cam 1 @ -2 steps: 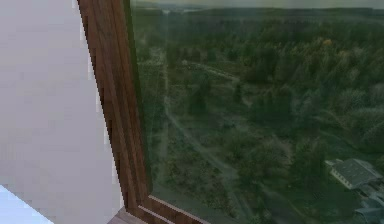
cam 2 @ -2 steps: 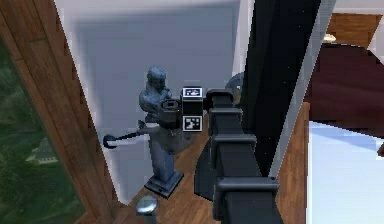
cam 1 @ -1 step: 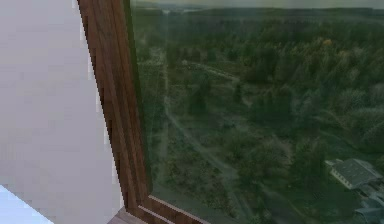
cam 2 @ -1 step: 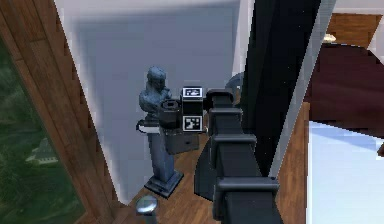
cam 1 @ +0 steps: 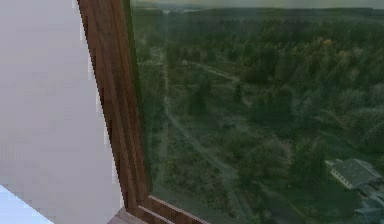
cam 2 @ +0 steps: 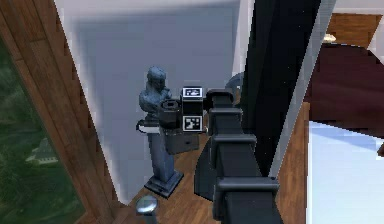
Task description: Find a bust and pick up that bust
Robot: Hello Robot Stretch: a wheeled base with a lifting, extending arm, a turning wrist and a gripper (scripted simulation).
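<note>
In the arm side view the dark arm point(cam 2: 235, 150) is seen rising from the bottom edge, its base cut off. At its far end the pincer point(cam 2: 158, 120) is lost against the dark bust point(cam 2: 154, 88), which is set on a slim pedestal point(cam 2: 165, 160) before a grey wall point(cam 2: 115, 60). The state of the fingers, and whether anything is held, cannot be told. Ahead, a wooden window frame point(cam 1: 112, 110) is cropped at top and bottom.
</note>
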